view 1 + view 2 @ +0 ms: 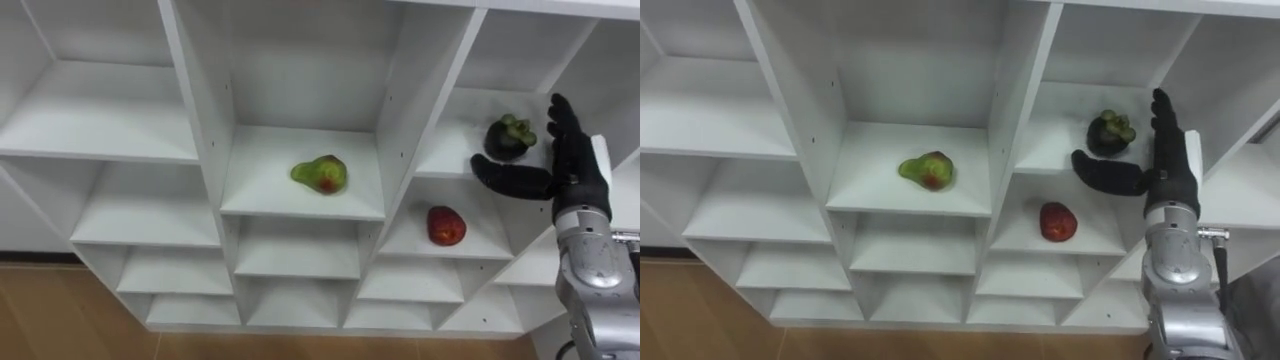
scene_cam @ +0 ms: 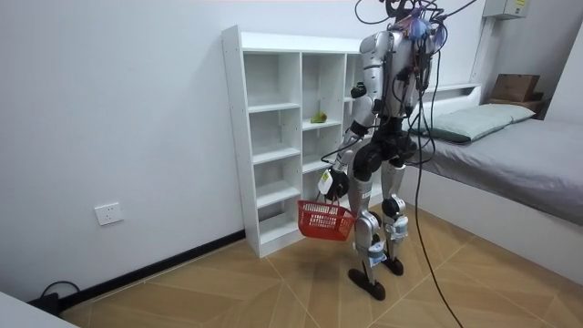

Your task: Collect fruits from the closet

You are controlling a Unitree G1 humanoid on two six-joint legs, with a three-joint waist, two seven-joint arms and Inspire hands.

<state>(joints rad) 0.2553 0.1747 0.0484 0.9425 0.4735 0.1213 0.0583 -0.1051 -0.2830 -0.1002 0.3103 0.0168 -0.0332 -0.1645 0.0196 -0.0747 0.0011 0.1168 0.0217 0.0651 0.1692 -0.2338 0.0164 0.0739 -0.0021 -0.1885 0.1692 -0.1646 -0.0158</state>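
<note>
White closet shelves (image 1: 262, 195), right hand (image 1: 577, 165) spread open just beside mangosteen (image 1: 510, 137): light, hard-shelled, apt to roll, best cupped round its middle; left hand (image 2: 330, 181) clasping red basket (image 2: 324, 220).

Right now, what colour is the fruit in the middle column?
Green with a red patch, that pear; clearest in the left eye view.

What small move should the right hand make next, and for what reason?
Probably shift the right hand slightly toward the mangosteen and curl its fingers round it. The hand is open, its fingers straight beside the fruit and its thumb stretched out below it, so nothing is gripped yet. The red basket hangs from the left hand, ready to receive it.
</note>
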